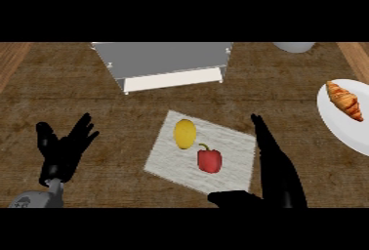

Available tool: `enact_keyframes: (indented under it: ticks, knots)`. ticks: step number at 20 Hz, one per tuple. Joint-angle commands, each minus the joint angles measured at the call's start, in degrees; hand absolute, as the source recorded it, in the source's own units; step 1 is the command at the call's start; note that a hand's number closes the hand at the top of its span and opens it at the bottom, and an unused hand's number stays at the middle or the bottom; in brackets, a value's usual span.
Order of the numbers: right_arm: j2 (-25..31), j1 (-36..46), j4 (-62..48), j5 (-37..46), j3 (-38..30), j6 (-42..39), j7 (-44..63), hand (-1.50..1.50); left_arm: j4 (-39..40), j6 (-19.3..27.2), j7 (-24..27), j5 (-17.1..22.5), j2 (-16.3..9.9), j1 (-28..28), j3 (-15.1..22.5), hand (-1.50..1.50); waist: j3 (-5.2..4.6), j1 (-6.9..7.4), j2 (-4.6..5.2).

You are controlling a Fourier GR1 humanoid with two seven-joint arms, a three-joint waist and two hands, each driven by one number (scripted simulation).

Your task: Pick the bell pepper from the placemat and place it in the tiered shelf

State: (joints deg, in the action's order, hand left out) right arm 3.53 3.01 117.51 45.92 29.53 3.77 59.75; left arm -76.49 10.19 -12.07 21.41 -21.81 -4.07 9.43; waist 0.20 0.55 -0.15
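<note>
Pepper not yet picked up: the right hand stands beside the placemat and the shelf waits empty-looking beyond.

Largest first: the wooden counter [86, 102]; then the tiered shelf [164, 63], well ahead of the right hand [277, 166] and to its left; the white plate [342, 127] with a croissant [344, 100] off to that hand's right; the placemat [205, 168] just to its left, fingertips at the mat's edge. The right hand's fingers are straight and together, holding nothing. The left hand [63, 149] rests spread, well apart from the mat. On the mat lie a lemon [184, 134] and, nearer the right hand, the bell pepper [210, 159], untouched. Grasp, carry and placing all seem left.
</note>
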Motion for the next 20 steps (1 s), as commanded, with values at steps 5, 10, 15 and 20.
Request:
enact_keyframes:
  ticks: [5, 10, 15, 20]
  knots:
    - [-3.45, 5.96, -10.47, 2.11, 0.92, -2.15, 7.20, -1.50, 4.85, -3.07, 0.72, 0.21, 1.36, -0.72, -2.21, 0.00, -0.24, -0.45, 0.30]
    - [-3.49, 2.70, -9.26, 6.54, 4.65, 0.01, 10.85, -1.50, 0.03, -0.31, -2.31, -2.01, 2.96, 0.29, -0.72, 0.00, -0.22, -0.63, 0.13]
    - [-3.50, 4.37, -14.75, 7.74, 6.41, 4.72, 10.95, -1.50, -3.73, -0.98, -1.40, -3.59, 2.17, 5.11, -0.75, 0.00, -0.19, -0.02, 0.12]
    - [-3.51, 5.55, -17.83, 7.91, 7.86, 7.48, 11.51, -1.50, -1.03, -0.44, -2.01, -4.62, 3.99, 2.21, -1.67, 0.00, -0.19, -0.23, 0.15]
